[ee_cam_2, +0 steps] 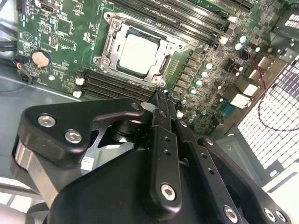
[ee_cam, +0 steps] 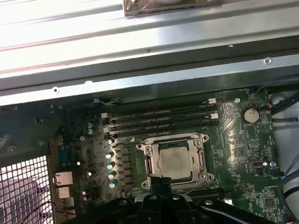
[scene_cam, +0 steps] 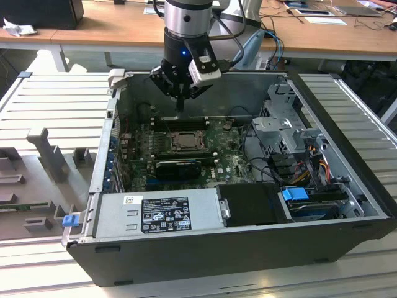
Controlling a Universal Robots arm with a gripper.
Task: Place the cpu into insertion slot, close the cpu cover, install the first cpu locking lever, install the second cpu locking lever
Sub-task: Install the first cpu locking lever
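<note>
The gripper (scene_cam: 180, 104) hangs empty, fingers pressed together, just above the cpu (ee_cam: 174, 161), already seated with the cpu cover (ee_cam: 150, 163) seemingly down; whether the levers are latched I cannot tell.

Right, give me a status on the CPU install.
Done: the cpu sits in its socket, and the cpu cover looks to lie flat around it. In hand: nothing; the gripper hangs above the socket, shut and empty. Left: the two locking levers; whether either is latched I cannot tell.
</note>
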